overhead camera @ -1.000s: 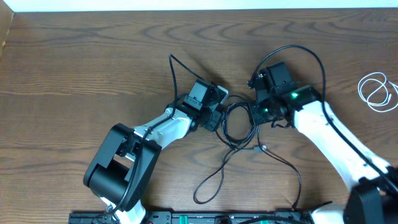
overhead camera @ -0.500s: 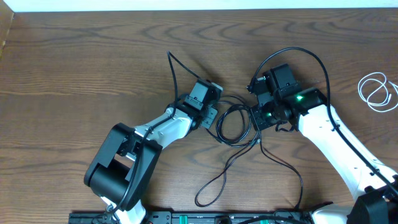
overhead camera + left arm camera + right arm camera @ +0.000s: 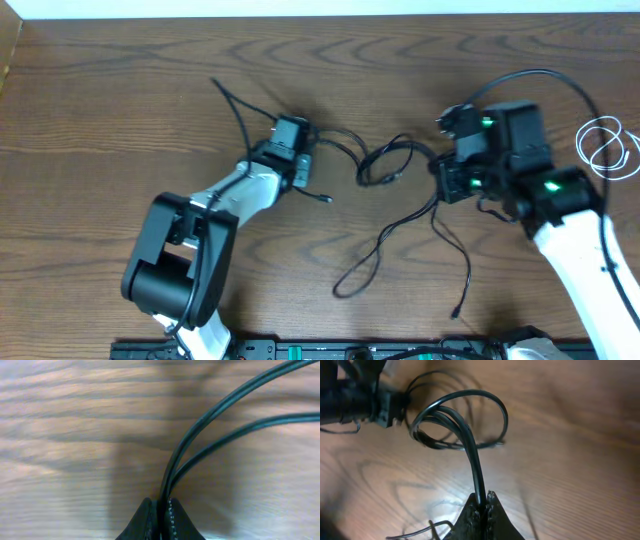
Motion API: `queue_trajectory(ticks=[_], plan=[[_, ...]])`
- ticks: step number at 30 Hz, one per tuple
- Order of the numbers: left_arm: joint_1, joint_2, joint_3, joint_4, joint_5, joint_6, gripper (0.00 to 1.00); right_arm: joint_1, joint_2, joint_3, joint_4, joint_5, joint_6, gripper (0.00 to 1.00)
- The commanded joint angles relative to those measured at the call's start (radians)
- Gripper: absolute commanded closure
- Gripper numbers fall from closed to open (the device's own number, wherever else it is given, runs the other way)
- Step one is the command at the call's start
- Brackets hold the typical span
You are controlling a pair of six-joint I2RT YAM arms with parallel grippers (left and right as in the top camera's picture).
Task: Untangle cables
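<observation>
The black cable (image 3: 388, 160) stretches between my two grippers, with a small knot of loops at its middle. Its loose lengths trail toward the front edge (image 3: 356, 272). My left gripper (image 3: 306, 156) is shut on the cable. In the left wrist view its jaws (image 3: 161, 512) pinch strands of the black cable (image 3: 210, 415) that fan away to the right. The right gripper (image 3: 442, 178) is shut on the other side. In the right wrist view the jaws (image 3: 484, 505) clamp the black cable (image 3: 470, 450), which rises into a coil. The white cable (image 3: 607, 146) lies coiled at the far right, apart.
Thick black arm wires arch over the right arm (image 3: 540, 75) and behind the left wrist (image 3: 232, 100). A black plug end (image 3: 326, 199) lies just right of the left arm. The wooden table (image 3: 120, 90) spreads to the back and left.
The left gripper has closed on the black cable and moved left. The right arm has moved right, and the tangle between them has stretched out into a smaller knot.
</observation>
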Motion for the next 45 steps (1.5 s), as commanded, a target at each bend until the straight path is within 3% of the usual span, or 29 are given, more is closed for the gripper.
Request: queue_trajectory(ticks=[1, 7, 16, 21, 45], plan=[[0.062, 0.047, -0.023, -0.045, -0.024, -0.108, 0.92, -0.062, -0.05, 0.013, -0.011, -0.007, 0.01, 0.99], [0.179, 0.047, -0.023, -0.09, 0.011, -0.196, 0.92, -0.175, -0.063, 0.012, -0.08, 0.024, 0.024, 0.99], [0.418, 0.047, -0.024, -0.1, 0.532, -0.237, 0.92, -0.254, -0.057, 0.007, -0.167, 0.09, 0.027, 0.99], [0.497, 0.047, -0.024, -0.1, 0.702, -0.236, 0.92, -0.252, -0.034, -0.002, -0.171, 0.089, 0.047, 0.99], [0.499, 0.047, -0.024, -0.058, 0.811, -0.179, 0.89, -0.25, 0.253, -0.005, -0.178, 0.032, 0.055, 0.99]])
